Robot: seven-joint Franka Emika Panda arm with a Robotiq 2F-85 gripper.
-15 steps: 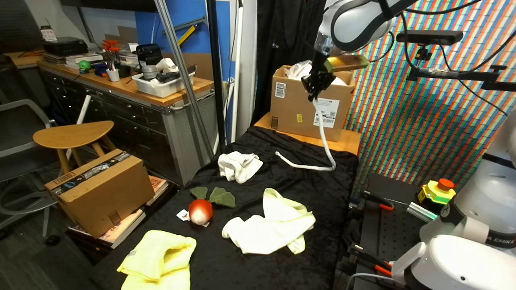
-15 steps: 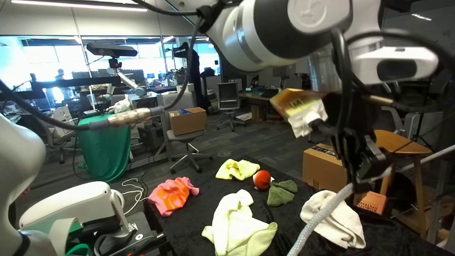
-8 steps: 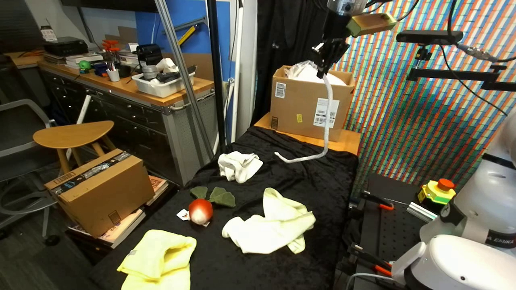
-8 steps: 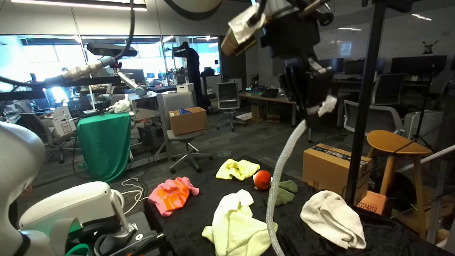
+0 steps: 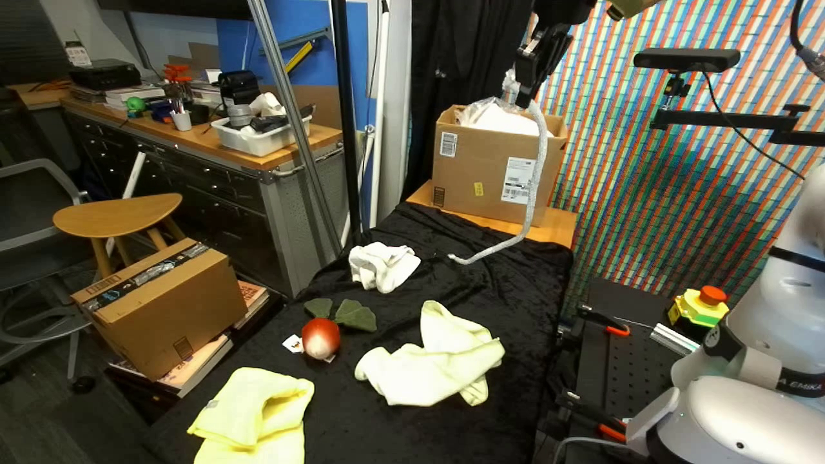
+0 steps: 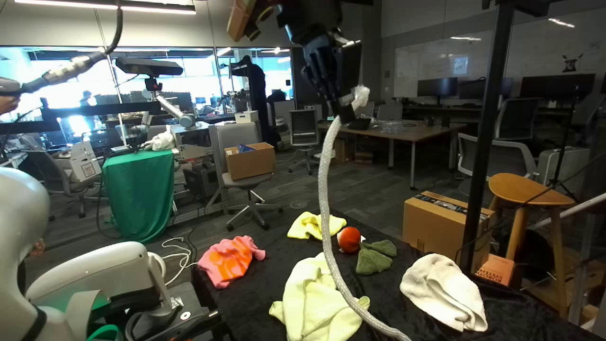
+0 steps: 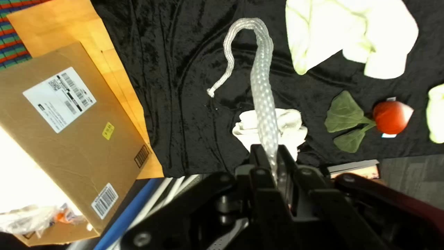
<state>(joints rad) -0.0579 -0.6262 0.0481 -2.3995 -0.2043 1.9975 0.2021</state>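
Black cloth point(image 5: 528, 322): spread beneath, probably as a dark backdrop.
Gripper point(image 7: 270, 152): fingers clamped on the rope point(image 6: 324, 199) near its upper end, apparently so the length dangles freely.
Rope: below the fingers, tail curving sideways over the cloth.
Height: gripper higher than a second ago, rope hanging steeper.

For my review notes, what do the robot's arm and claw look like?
The arm is white and rounded, with black bands, one lettered EMIKA. A dark cable with a metallic connector shows too. The claw is black, with slim fingers and silvery screws.
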